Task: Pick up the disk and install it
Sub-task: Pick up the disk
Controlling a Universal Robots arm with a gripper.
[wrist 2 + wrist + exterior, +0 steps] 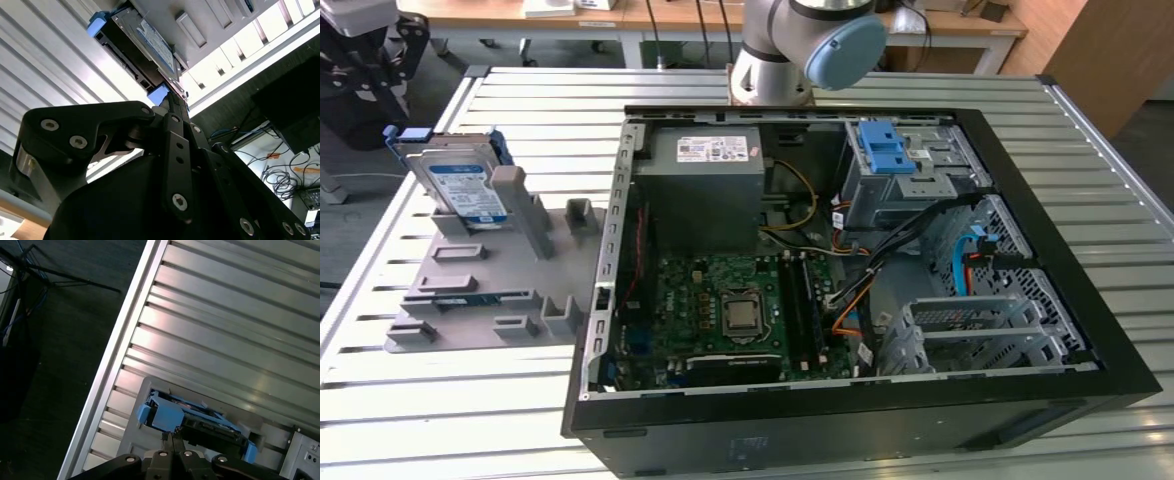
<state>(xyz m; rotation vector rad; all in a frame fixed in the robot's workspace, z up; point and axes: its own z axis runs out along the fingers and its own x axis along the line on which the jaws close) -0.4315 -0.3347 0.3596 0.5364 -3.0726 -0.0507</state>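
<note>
- Slatted metal table (pixel 1067 120), workshop benches behind it; arm (pixel 801 50) mounted at the far edge.
- Open PC case (pixel 854 430) lies mid-table, side off, board and cables exposed. Drive cage with blue latch (pixel 887 150) sits at its far right.
- Grey fixture (pixel 467 290) sits on the table at the exterior view's left, just beside the case.
- Disk (pixel 464 190) stands on edge in the fixture's far end, leaning back, label facing out, not yet picked. Both wrist views see it too, (pixel 150 40) and (pixel 167 416).
- Gripper (pixel 172 437) points at the disk's blue rail end, also in the second wrist view (pixel 171 107). Fingertips look pressed together with nothing between them. Near the rail; can't tell if touching.
- Handling, my read: stiff metal body, moderately heavy for its size, shock-sensitive, so no dropping or knocking.
- Grip, my read: pinch across the flat faces near the free top edge, or across the blue rails. Plastic rails should give better friction than bare metal. Keep it square so it doesn't jam on insertion.
</note>
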